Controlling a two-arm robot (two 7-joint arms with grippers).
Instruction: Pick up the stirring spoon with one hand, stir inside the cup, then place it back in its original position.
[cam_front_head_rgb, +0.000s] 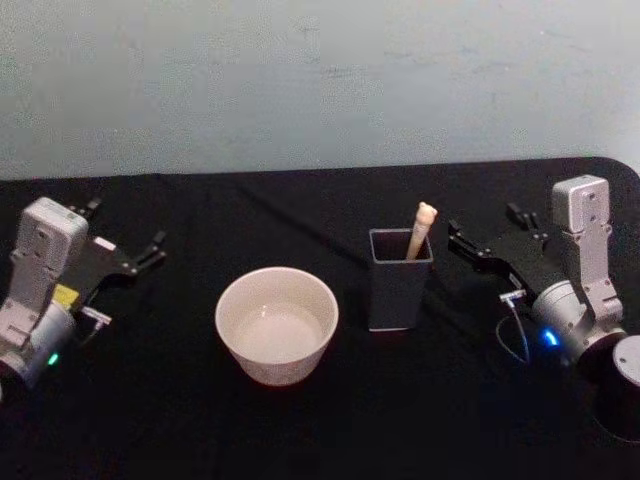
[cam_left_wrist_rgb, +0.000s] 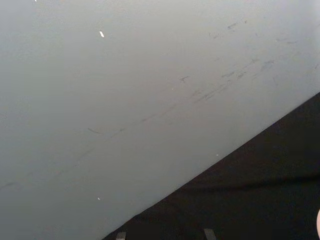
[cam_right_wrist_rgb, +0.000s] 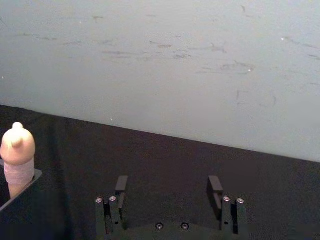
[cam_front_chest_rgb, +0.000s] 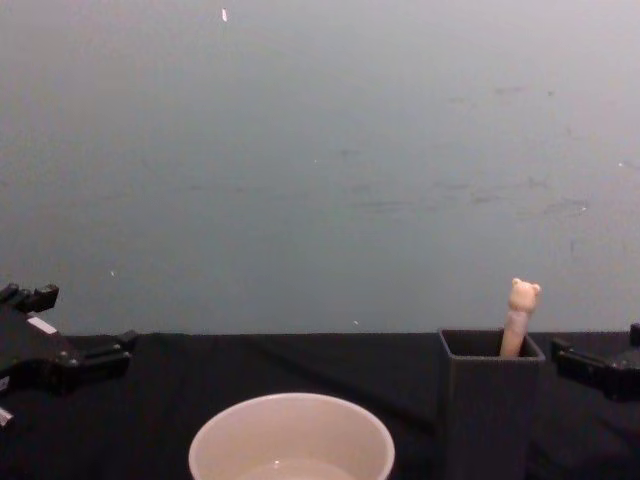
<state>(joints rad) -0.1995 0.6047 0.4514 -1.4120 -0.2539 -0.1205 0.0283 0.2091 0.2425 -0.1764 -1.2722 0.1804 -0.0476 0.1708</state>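
Where head view shows it, bear-topped stirring spoon (cam_front_chest_rgb: 519, 315) in holder (cam_front_chest_rgb: 489, 400); both claws spread, right claw (cam_right_wrist_rgb: 167, 187), left claw (cam_front_head_rgb: 158, 248).

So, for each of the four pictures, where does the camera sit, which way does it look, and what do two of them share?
Head view: from above, looking down at the cup, the holder with the stirring spoon, the left gripper and the right gripper.
Chest view: low, looking across the table; both grippers show at the edges.
Left wrist view: on the left arm, facing the wall and table edge.
Right wrist view: on the right arm, its open fingers below, the spoon beside.
Shared: the spoon's bear head shows in head, chest and right wrist views.
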